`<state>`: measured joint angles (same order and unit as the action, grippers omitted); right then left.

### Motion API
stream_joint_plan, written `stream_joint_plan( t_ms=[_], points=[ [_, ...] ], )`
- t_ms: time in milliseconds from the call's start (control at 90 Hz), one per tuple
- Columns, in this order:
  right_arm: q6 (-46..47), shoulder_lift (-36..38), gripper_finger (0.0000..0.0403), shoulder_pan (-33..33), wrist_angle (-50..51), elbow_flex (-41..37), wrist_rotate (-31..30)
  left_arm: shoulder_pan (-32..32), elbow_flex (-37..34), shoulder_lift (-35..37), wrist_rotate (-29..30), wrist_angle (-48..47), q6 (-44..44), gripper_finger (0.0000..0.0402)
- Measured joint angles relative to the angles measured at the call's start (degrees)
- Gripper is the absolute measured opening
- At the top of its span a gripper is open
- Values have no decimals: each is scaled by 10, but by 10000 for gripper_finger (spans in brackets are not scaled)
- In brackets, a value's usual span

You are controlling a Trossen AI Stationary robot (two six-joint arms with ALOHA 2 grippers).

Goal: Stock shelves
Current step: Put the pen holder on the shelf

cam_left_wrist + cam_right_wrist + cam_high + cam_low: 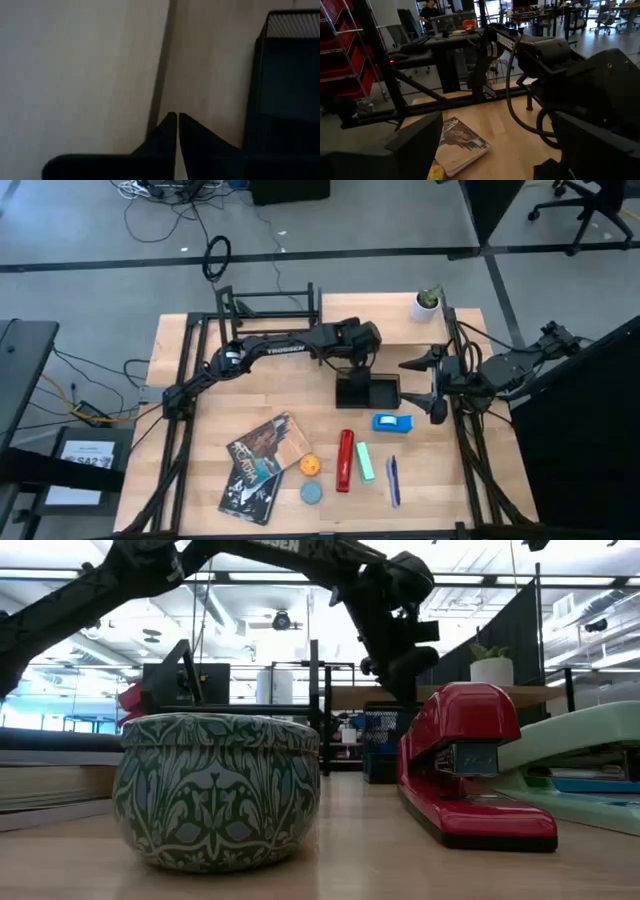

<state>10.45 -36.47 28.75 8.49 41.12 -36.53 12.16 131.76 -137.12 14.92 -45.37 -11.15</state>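
The left gripper (352,367) hangs just above the black mesh organizer (367,392) near the table's centre, its two fingers (172,132) pressed together with only a hairline between them and nothing held; the left wrist view shows bare tabletop (210,60) beneath and the organizer's mesh wall at the edge. The right gripper (432,385) waits at about three o'clock, its jaws spread wide apart and empty. The black tube rack (268,305) stands at about eleven o'clock on the table; the wooden plank shelf (400,330) sits at one o'clock with a potted plant (427,302) on it. Toward six o'clock lie a book (262,462), a red stapler (345,460), a green tin (218,790), a blue tape dispenser (391,422) and a pen (393,480).
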Motion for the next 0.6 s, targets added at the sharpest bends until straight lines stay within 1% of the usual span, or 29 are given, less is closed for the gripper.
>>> stream_joint_plan(
  t_ms=[100,211,367,489,600],
  points=[
    [1,0,346,0,2,0,0,-3,0,-1,-9,12,0,0],
    [4,0,346,0,4,0,0,-13,0,2,-6,23,-3,0],
    [4,0,346,0,4,0,0,-33,32,5,-14,16,-3,0],
    [4,0,346,0,4,0,0,-51,31,20,-44,28,-5,6],
    [1,0,346,0,3,0,0,-66,31,38,-80,24,-3,24]
  ],
)
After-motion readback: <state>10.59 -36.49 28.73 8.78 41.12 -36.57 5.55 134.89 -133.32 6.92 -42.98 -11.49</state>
